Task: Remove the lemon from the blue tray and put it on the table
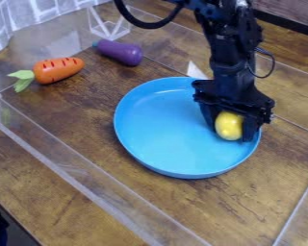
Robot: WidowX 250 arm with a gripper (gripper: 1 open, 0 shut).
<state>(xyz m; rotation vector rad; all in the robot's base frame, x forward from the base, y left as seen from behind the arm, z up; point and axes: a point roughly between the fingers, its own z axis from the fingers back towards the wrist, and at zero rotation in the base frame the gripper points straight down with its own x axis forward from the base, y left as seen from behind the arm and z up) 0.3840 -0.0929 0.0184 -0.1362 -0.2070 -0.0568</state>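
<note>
The lemon [229, 127], small and bright yellow, lies inside the blue tray [157, 130] close to its right rim. My gripper [233, 115] comes down from above, directly over the lemon. Its black fingers [204, 99] press on either side of the fruit, so the jaws are closed on it rather than open around it. The lemon's top edge is hidden under the gripper body. The tray rests on the dark wood-plank table [80, 207], which is covered by a glossy transparent sheet.
An orange carrot [57, 68] lies at the left of the table. A purple eggplant [118, 52] sits behind the tray. The black arm [225, 38] rises toward the top edge. Bare wood runs along the front and right of the tray.
</note>
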